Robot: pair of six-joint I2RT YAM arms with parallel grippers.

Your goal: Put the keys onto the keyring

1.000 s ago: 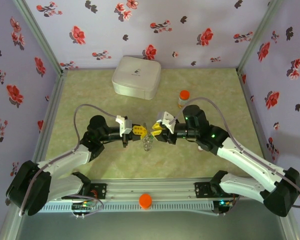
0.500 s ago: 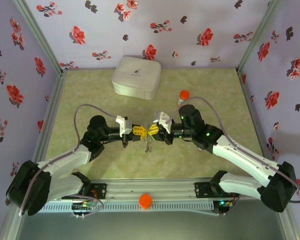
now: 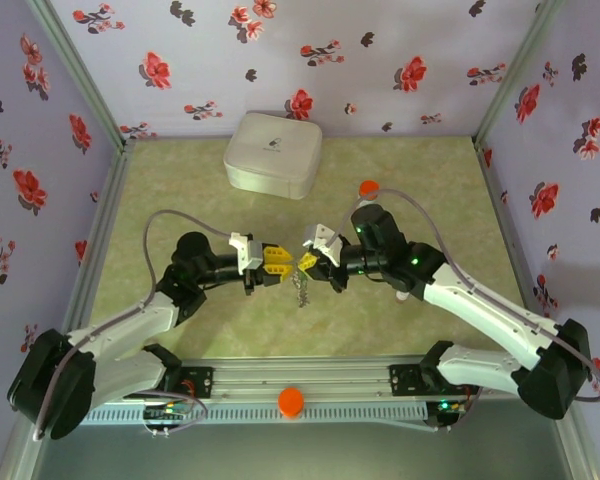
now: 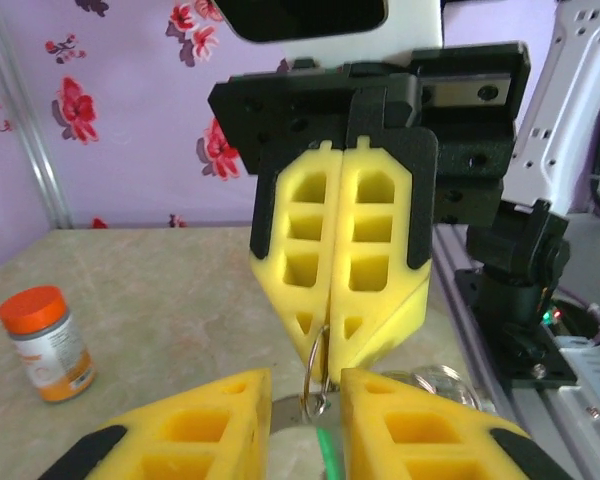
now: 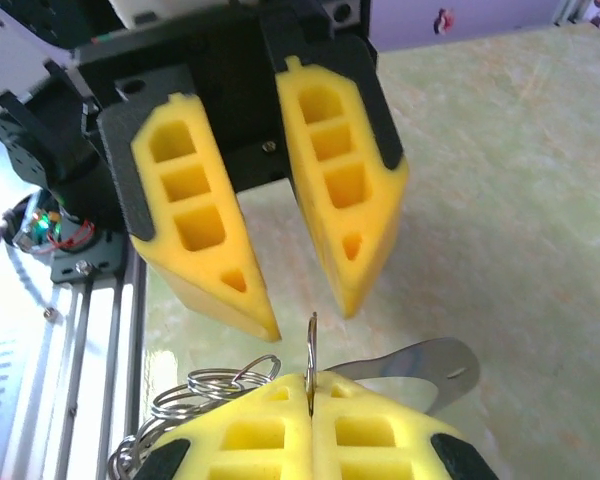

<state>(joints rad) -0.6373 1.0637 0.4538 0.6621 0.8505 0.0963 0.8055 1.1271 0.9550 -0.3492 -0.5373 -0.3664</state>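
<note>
Right wrist view shows the right jaws clamped on the edge-on keyring point(image 5: 311, 345), a key blade point(image 5: 420, 365) just beside them, the left jaws apart opposite; I judge the right should grip firmly while the left moves straight, twisting nothing.

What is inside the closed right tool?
A thin metal ring is clamped in the right tool, its top edge showing. A key blade pokes out beside it. The ring's lower part is covered.

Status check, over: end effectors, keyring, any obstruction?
Right end effector shut on keyring. Left end effector open, facing it. Key blade close beside the ring. Orange-capped bottle stands apart.
</note>
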